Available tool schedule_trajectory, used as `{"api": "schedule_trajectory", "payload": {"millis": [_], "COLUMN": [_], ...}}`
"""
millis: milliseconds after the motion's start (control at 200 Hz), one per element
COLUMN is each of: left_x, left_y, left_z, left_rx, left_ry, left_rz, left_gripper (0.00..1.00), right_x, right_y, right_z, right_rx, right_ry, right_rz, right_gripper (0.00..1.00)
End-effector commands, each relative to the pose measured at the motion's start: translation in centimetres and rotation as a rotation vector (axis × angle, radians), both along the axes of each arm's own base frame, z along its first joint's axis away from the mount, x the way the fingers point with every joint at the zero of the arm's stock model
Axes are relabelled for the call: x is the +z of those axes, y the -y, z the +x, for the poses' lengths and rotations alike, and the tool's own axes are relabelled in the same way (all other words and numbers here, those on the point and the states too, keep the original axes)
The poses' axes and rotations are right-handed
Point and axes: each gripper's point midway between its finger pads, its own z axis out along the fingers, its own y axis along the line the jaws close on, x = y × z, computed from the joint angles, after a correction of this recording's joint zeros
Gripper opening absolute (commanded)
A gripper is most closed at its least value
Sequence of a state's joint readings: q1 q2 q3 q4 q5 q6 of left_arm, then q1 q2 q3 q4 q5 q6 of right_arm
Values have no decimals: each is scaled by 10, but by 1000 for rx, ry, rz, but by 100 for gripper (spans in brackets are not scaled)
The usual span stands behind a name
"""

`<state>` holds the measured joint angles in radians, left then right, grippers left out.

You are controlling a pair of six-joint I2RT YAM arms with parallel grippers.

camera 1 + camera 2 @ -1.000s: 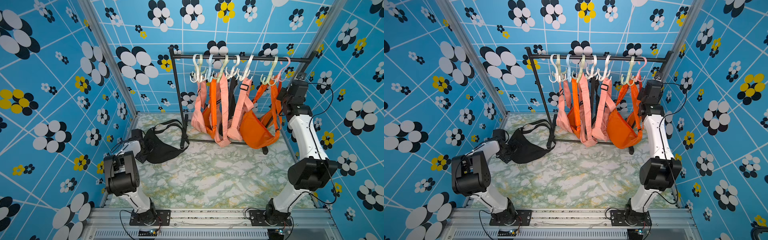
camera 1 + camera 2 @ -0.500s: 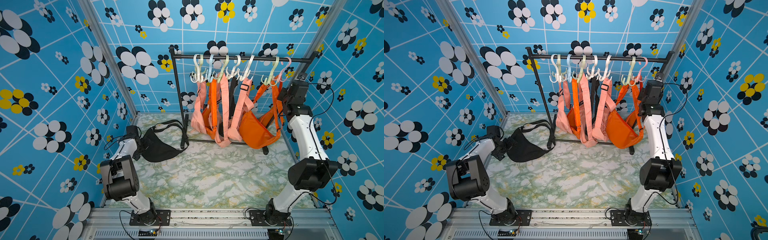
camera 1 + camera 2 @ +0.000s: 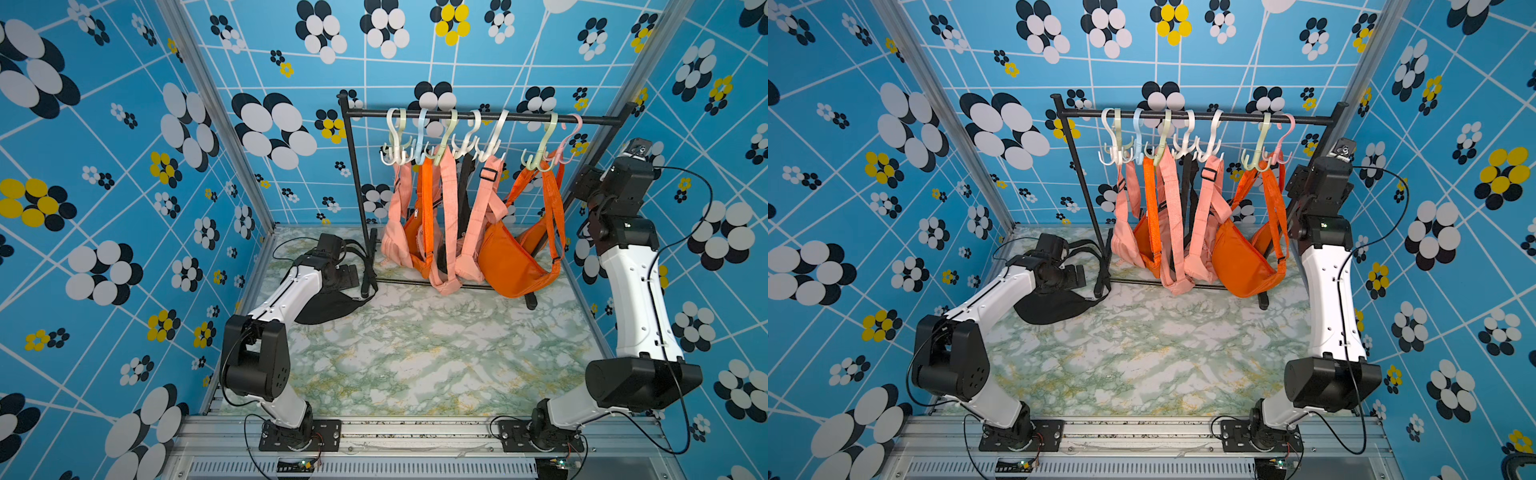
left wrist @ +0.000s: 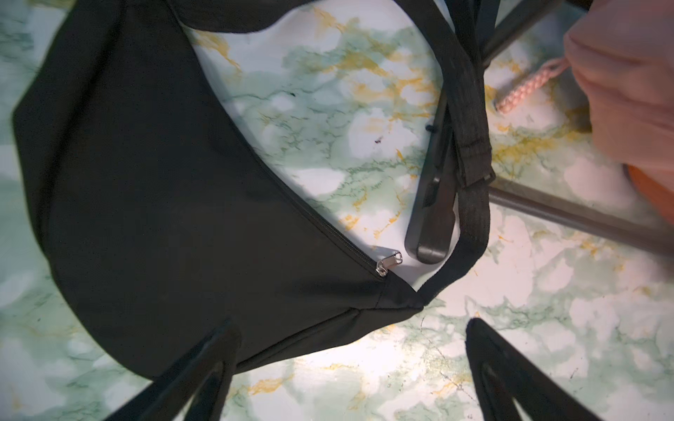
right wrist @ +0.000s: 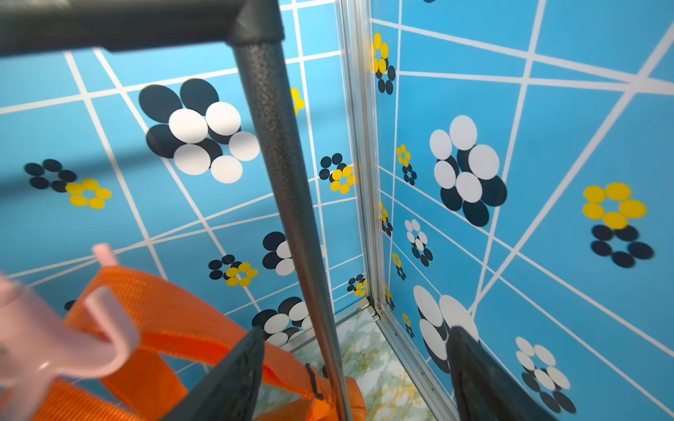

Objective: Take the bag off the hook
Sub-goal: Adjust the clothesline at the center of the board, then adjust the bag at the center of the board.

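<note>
Left arm: shoulder block low at the table's 7 o'clock edge, and the white forearm slopes up and away toward 10 o'clock. The wrist is bent so the left gripper (image 3: 347, 276) points down over the black bag (image 3: 332, 309). In the wrist view the left gripper (image 4: 346, 328) has its jaws wide apart and holds nothing. One finger (image 4: 204, 364) overlaps the black bag (image 4: 164, 200), the other is over bare marble. The black bag lies flat on the table (image 3: 415, 353) at 10 o'clock, off the hooks. Its strap is looped at the foot of the rack (image 3: 478, 115).

Right arm: elbow block at 4 o'clock, the white forearm nearly upright, and the wrist raised to the rack's 2 o'clock end. The right gripper (image 3: 584, 187) is level with the hook prongs, just beside the pink hook (image 3: 567, 141). In the wrist view the right gripper (image 5: 355, 333) has its jaws wide, clamped on nothing. The rack post (image 5: 288, 182) shows in the gap; I cannot tell whether it is really between them. An orange strap (image 5: 164, 302) is draped over a prong of the pink hook (image 5: 73, 350), close to one finger (image 5: 233, 375).

The orange bag (image 3: 511, 266) hangs on the rack at 1 o'clock, among pink ones.
</note>
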<state>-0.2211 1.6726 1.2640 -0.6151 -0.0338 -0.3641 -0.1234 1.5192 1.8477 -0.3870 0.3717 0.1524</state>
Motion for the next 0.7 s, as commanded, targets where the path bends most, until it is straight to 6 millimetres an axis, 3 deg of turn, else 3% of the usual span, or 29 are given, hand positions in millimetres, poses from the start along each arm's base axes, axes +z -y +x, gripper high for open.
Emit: {"api": "schedule_trajectory", "payload": {"millis": [0, 280, 445, 555, 695], "left_x": [-10, -40, -59, -70, -81], "left_y": [22, 70, 83, 90, 96], "left_z": [-2, -2, 4, 8, 10], "left_rx": [-144, -352, -397, -410, -423], "left_ry": [-39, -84, -117, -133, -150], "left_rz": [82, 183, 204, 204, 200], "left_gripper": [99, 92, 85, 69, 64], "right_x": [-22, -27, -27, -31, -39], "right_y": [-5, -15, -25, -27, -29], "right_z": [-22, -58, -60, -61, -60], "right_rx": [15, 43, 89, 97, 105], "right_ry": [-79, -113, -90, -99, -110], "right_rz": [56, 67, 114, 131, 148], "right_gripper": [82, 82, 82, 82, 82]}}
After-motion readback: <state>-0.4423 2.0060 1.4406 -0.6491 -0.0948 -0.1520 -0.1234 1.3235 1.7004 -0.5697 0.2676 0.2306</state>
